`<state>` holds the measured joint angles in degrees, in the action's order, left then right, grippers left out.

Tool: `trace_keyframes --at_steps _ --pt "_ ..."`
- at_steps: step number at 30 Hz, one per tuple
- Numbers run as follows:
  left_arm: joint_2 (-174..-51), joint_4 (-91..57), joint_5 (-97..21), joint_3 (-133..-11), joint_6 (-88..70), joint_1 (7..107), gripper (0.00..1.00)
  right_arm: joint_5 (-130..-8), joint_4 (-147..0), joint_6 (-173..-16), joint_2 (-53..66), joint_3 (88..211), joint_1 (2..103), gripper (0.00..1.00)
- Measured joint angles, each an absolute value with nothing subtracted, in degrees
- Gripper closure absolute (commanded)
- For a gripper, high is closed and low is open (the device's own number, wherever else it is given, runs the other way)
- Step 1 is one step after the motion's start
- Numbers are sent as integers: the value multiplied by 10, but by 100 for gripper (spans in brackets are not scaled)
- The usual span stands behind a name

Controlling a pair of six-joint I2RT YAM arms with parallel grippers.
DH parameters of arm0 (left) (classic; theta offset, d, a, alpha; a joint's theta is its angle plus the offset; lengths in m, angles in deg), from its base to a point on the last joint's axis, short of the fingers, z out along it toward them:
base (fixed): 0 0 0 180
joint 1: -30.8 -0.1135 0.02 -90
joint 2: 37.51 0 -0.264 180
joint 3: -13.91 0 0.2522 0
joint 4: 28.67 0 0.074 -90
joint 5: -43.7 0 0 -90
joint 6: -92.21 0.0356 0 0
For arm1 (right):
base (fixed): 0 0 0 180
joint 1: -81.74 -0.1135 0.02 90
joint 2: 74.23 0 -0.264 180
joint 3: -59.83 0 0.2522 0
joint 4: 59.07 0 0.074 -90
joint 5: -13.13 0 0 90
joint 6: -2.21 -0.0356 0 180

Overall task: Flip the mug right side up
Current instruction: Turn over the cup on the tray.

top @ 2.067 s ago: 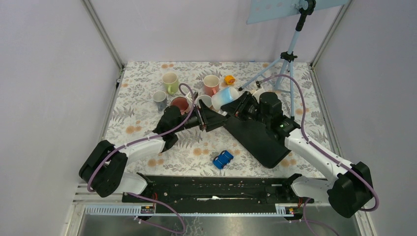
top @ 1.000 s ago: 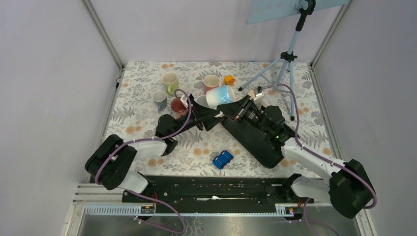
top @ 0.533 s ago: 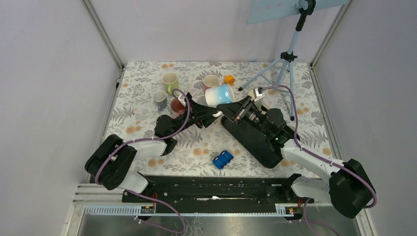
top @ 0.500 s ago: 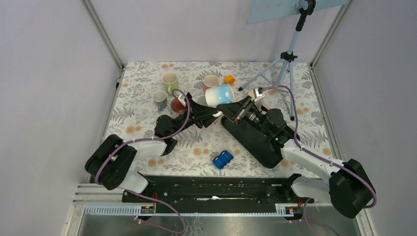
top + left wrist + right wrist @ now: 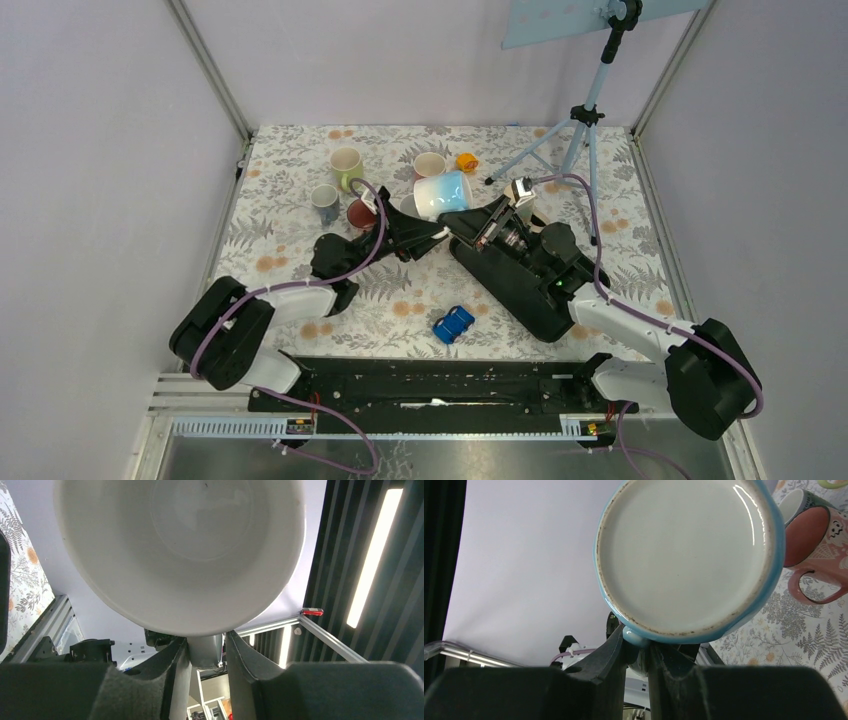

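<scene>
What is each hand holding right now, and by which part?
Both hold the blue-and-white mug in the air: the left hand and right hand each pinch its handle.

The mug (image 5: 180, 545) runs past the top edge; left gripper (image 5: 205, 646) and right gripper (image 5: 637, 643) hide most of its handle (image 5: 633, 635).

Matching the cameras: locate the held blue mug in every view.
Top external: blue mug mid-frame, lying sideways.
Left wrist: blue mug fills the upper frame, white inside showing.
Right wrist: blue mug upper centre, base toward camera.
Shared landmark: floral tablecloth.
</scene>
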<state>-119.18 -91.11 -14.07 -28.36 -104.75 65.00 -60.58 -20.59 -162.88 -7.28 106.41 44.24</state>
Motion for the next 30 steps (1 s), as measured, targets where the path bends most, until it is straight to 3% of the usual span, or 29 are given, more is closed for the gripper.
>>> trace_keyframes --at_steps 10,12,18,30 --pt "-1166 -889 -116 -286 -1035 639 89 -595 -179 -1631 -68 1064 436 100" --pt "-1154 -853 -102 -295 -1013 633 100 -596 -182 -1626 -69 1064 435 100" --pt "-1082 -667 -69 -331 -879 620 100 -591 -227 -1612 -82 1067 434 100" --pt "-1037 -368 -48 -415 -626 618 100 -591 -311 -1592 -89 1068 433 73"
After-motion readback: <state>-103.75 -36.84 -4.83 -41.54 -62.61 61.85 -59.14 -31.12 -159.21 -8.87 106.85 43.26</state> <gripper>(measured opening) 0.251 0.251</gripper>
